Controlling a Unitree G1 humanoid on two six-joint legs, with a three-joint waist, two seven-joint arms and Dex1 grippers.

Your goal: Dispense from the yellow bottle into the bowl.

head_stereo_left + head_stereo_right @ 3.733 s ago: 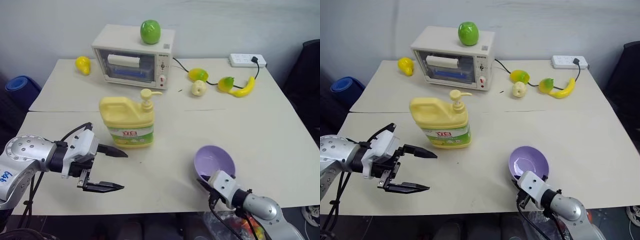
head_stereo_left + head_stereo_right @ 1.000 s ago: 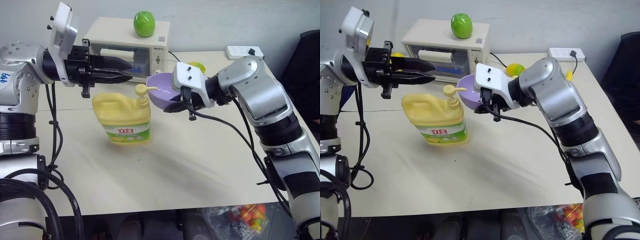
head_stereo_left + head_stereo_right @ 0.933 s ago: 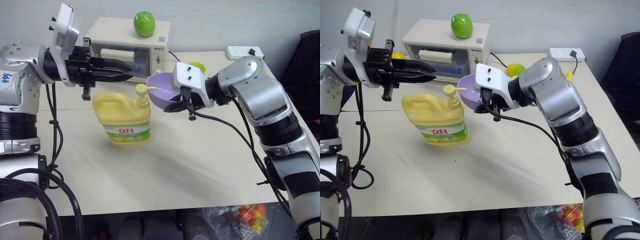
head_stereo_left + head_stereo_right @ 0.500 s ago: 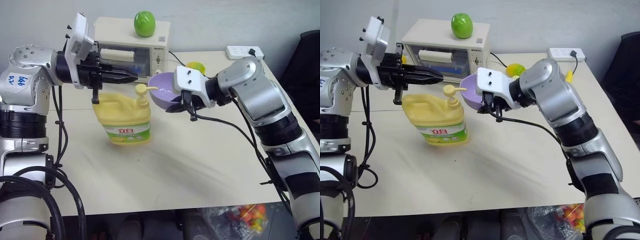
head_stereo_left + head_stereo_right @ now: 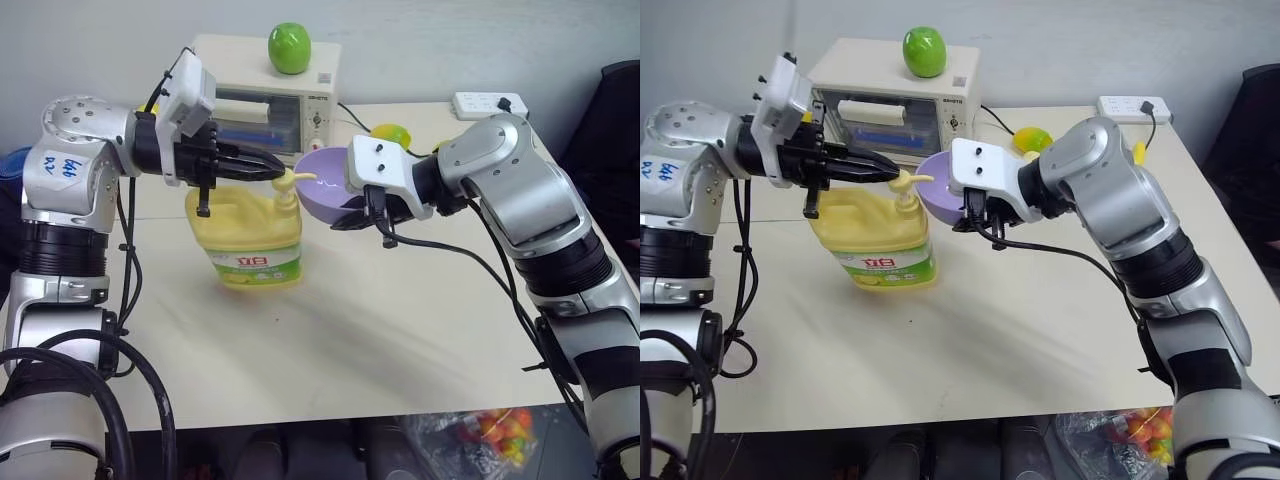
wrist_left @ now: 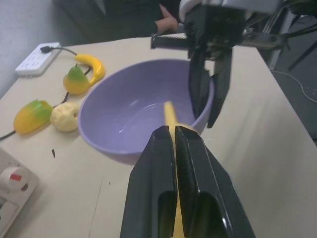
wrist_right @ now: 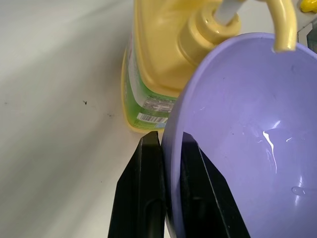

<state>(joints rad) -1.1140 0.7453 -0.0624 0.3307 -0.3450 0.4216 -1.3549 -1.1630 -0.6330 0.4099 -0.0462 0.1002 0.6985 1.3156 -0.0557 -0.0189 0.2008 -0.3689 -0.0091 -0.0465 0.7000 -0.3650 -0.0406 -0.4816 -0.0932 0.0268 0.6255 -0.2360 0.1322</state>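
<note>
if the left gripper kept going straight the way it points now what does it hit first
Most likely the bowl. The shut left gripper sits over the bottle's pump and points along the spout into the bowl, which the right gripper holds by its rim. How far off it is remains unclear.

The bowl (image 6: 124, 119) looked like glossy smooth plastic, the yellow bottle (image 5: 245, 230) satiny plastic, the tabletop (image 5: 400, 320) matt.

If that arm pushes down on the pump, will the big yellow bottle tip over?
Probably not: the yellow bottle is squat and stands flat on the table. The left gripper, shut, sits above the pump, so force goes mostly downward. Smooth plastic might slide slightly.
</note>
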